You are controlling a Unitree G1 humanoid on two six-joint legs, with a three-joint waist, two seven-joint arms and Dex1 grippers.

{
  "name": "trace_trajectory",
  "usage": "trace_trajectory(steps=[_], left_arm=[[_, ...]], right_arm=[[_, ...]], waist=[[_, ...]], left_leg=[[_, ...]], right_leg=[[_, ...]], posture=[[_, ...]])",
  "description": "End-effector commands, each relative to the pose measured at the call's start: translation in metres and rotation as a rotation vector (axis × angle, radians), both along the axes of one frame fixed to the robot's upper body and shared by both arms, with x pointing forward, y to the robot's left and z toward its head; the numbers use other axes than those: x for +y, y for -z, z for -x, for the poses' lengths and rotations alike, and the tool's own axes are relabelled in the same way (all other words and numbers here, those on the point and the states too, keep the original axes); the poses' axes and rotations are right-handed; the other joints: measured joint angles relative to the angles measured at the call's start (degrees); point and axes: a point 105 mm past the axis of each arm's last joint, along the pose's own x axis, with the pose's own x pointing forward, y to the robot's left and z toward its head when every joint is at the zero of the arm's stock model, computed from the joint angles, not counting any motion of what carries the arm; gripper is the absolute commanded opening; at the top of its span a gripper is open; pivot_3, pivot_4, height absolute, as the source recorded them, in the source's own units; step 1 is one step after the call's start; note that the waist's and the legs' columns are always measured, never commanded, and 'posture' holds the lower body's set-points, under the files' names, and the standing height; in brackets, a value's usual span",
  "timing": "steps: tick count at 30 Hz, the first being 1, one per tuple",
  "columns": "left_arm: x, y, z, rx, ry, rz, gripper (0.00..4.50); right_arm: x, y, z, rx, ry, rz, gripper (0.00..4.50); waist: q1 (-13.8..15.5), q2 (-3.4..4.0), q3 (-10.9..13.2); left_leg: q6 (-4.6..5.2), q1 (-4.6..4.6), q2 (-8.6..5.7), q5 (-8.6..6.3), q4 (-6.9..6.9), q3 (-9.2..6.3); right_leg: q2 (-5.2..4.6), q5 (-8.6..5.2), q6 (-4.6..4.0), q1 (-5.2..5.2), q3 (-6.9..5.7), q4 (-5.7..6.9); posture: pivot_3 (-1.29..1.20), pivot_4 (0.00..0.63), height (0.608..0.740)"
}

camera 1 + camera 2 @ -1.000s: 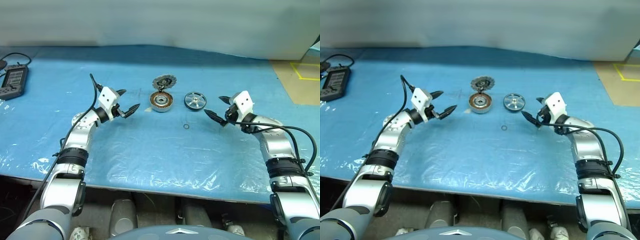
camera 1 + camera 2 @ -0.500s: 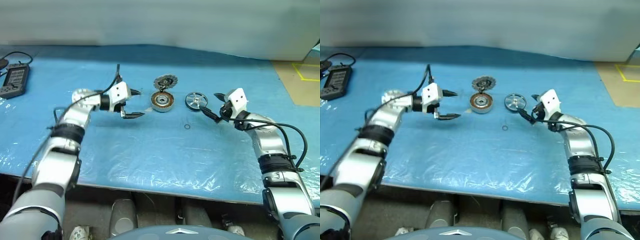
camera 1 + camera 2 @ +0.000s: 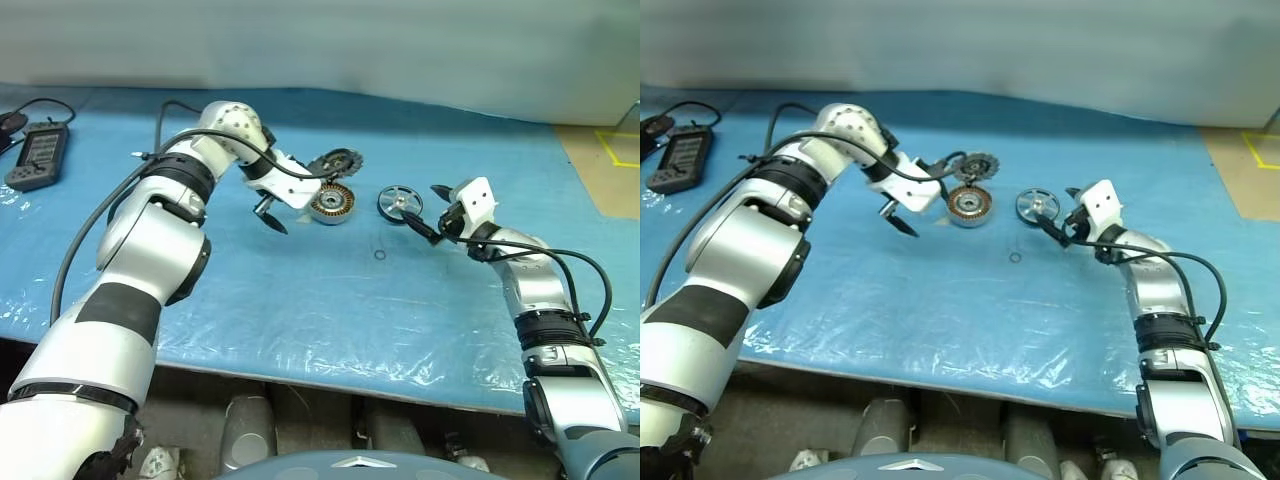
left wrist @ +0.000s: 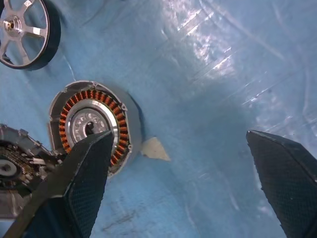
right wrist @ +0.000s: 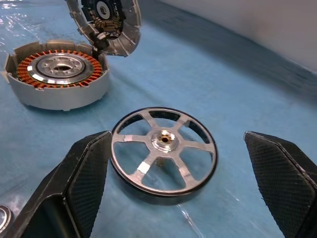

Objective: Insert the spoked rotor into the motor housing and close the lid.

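Nothing inserted yet: spoked rotor (image 5: 164,150) lies on tabletop (image 3: 330,300) right of motor housing (image 3: 331,204), lid (image 3: 334,163) up; right gripper (image 5: 185,163) fingers spread short of rotor, left gripper (image 3: 290,205) fingers open, empty.

Silver-grey arms with black joint bands are showing, black cables running along each, white wrist blocks carrying black fingers (image 5: 89,173) with what seems a cross-hatched texture.

Motor housing (image 3: 331,203) lies left of the spoked rotor (image 3: 397,201) (lid (image 3: 334,164) behind it).
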Motion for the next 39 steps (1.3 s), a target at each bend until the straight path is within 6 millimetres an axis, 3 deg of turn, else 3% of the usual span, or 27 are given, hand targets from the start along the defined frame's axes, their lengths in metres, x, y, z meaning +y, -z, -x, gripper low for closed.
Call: trace_trajectory(steps=[1, 8, 23, 39], left_arm=[[-0.004, -0.007, -0.017, -0.171, -0.037, -0.081, 4.5], [-0.008, 0.004, -0.028, -0.248, -0.094, -0.115, 4.5], [-0.016, 0.031, -0.033, -0.272, -0.149, -0.114, 4.5], [-0.024, 0.045, -0.032, -0.26, -0.164, -0.108, 4.5]], right_arm=[[-0.011, -0.028, 0.004, -0.08, 0.018, 0.003, 4.46], [-0.029, -0.036, 0.012, -0.07, 0.041, 0.059, 4.46], [-0.026, -0.035, 0.022, -0.075, 0.054, 0.048, 4.46], [-0.025, -0.033, 0.03, -0.071, 0.061, 0.05, 4.46]], waist=[[-0.02, -0.01, 0.01], [-0.15, -0.05, 0.03], [-0.04, -0.07, 0.04], [-0.06, -0.07, 0.04]], left_leg=[[0.0, 0.0, 0.0, 0.0, 0.0, -0.02], [-0.01, 0.01, -0.04, 0.0, 0.0, -0.07], [0.01, 0.02, -0.08, 0.0, 0.0, -0.08], [0.01, 0.01, -0.12, 0.0, -0.01, -0.1]], right_leg=[[0.0, 0.0, 0.0, 0.0, 0.0, 0.0], [0.02, 0.01, 0.02, 0.02, -0.01, 0.0], [-0.02, 0.01, 0.02, 0.04, -0.03, -0.01], [-0.04, 0.01, 0.02, 0.04, -0.04, -0.04]], posture=[[0.0, 0.15, 0.74], [0.0, 0.15, 0.74], [0.0, 0.15, 0.74], [0.0, 0.15, 0.74]])
